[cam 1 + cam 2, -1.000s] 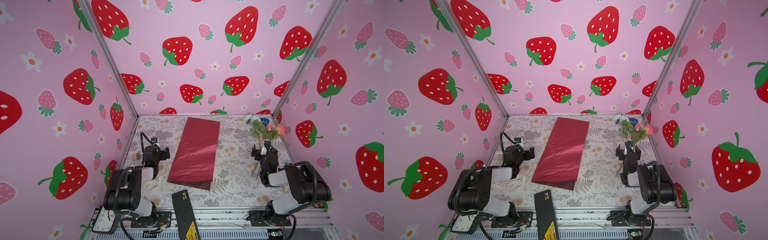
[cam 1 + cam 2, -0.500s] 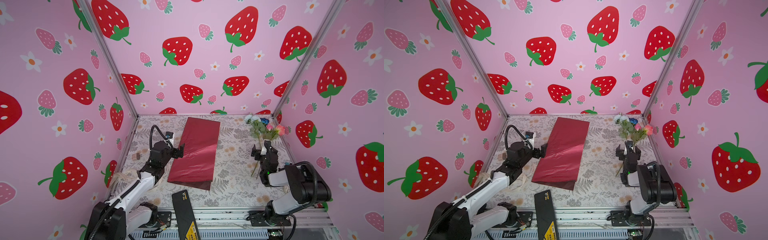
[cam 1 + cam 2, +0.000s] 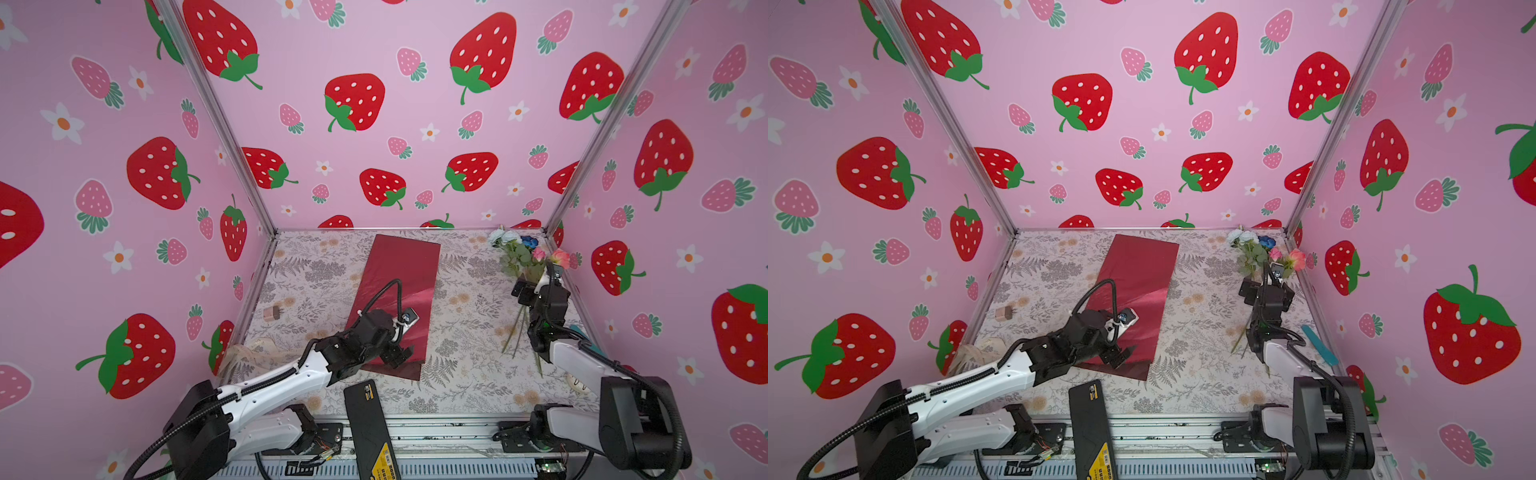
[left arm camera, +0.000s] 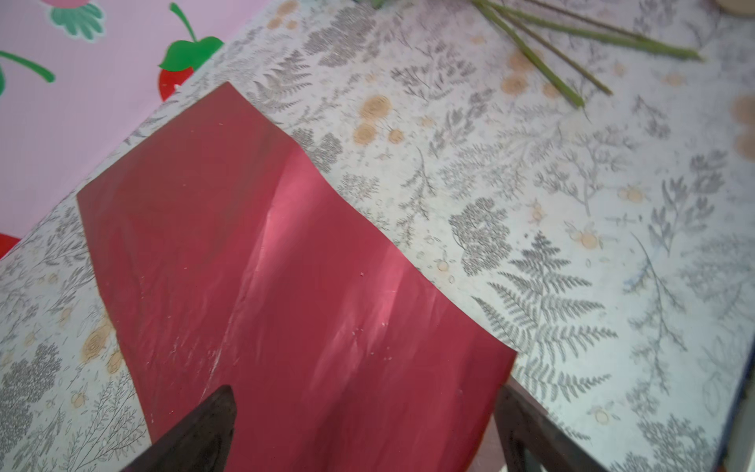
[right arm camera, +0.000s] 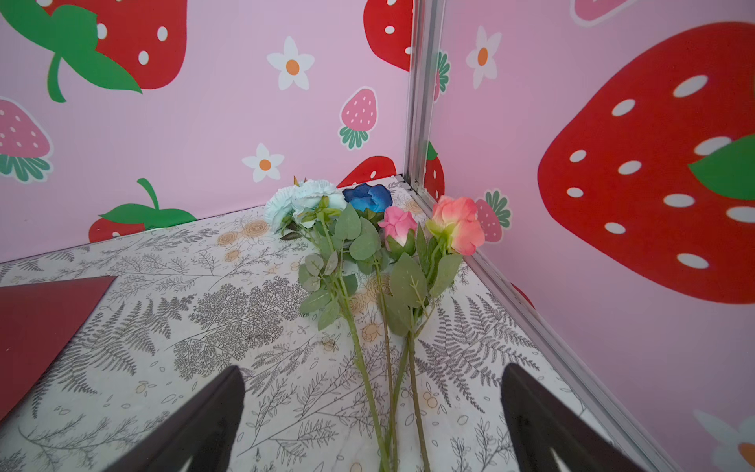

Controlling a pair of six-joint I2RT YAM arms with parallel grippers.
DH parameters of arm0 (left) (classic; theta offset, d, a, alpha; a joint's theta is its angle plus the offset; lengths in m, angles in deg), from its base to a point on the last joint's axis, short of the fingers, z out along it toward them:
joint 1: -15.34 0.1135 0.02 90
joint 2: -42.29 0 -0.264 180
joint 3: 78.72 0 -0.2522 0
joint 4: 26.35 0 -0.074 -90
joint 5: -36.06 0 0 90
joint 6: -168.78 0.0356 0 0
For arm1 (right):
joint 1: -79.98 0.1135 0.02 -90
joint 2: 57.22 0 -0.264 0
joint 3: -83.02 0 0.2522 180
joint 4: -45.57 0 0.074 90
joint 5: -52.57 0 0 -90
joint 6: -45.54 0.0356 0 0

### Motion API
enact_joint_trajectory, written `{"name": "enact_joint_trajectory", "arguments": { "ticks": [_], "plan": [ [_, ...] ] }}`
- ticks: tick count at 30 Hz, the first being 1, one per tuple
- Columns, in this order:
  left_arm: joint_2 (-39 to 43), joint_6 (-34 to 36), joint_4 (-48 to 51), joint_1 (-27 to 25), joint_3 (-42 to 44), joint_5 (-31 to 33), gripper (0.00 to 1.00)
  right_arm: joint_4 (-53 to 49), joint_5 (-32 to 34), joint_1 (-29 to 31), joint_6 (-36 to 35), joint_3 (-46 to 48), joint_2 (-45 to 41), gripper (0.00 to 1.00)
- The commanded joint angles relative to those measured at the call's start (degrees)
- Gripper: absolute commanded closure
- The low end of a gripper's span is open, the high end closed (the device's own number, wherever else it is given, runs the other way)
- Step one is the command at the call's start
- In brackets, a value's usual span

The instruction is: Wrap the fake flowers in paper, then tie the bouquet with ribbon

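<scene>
The left gripper [image 4: 363, 433] hangs wide open and empty over the near end of the dark red wrapping paper [image 3: 409, 270]. The right gripper [image 5: 367, 421], also spread and empty, hangs above the stems of the fake flowers [image 5: 359, 241], which lie loose well right of that paper.

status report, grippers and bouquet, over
Left gripper open over the wrapping paper, near end. Right gripper open over the fake flowers, nothing gripped. Flowers loose, apart from paper, untied. Nothing blocking.
</scene>
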Motion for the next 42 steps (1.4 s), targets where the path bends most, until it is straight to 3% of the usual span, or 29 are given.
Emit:
{"name": "enact_joint_trajectory", "arguments": {
  "ticks": [1,11,20,23,26,27,35,39,42],
  "plan": [
    [-3.7,4.9,8.93,-3.57,-4.01,4.17,0.01,-11.16,0.42,0.31,4.31,-1.05,-3.24,0.0],
    [-15.73,7.9,12.84,-9.13,-8.93,2.07,0.13,-20.48,-3.83,1.07,7.69,-2.23,-8.07,0.0],
    [-23.12,6.93,9.71,-9.68,-11.3,7.61,0.31,-23.47,-5.22,3.31,8.32,-3.45,-7.8,0.0],
    [-24.06,6.71,9.03,-9.67,-11.72,7.6,0.53,-24.16,-5.57,4.12,8.85,-3.63,-7.6,0.0],
    [-24.07,6.17,7.5,-9.56,-11.82,9.19,0.98,-24.95,-5.71,4.81,9.29,-3.88,-7.56,0.0],
    [-23.79,6.13,6.61,-9.61,-11.99,9.81,1.0,-25.28,-5.77,5.13,9.41,-4.04,-7.58,0.0],
    [-21.99,6.16,-8.08,-9.69,-16.27,12.7,1.0,-26.98,-4.29,5.59,10.99,-4.25,-8.73,0.0],
    [-23.49,8.76,-12.85,-9.7,-21.24,8.13,1.0,-29.92,0.72,5.54,12.06,-5.52,-9.63,0.0],
    [-24.22,9.73,-14.39,-10.03,-24.07,4.02,1.0,-31.21,0.67,5.54,11.32,-5.86,-9.98,0.0]
  ]
}}
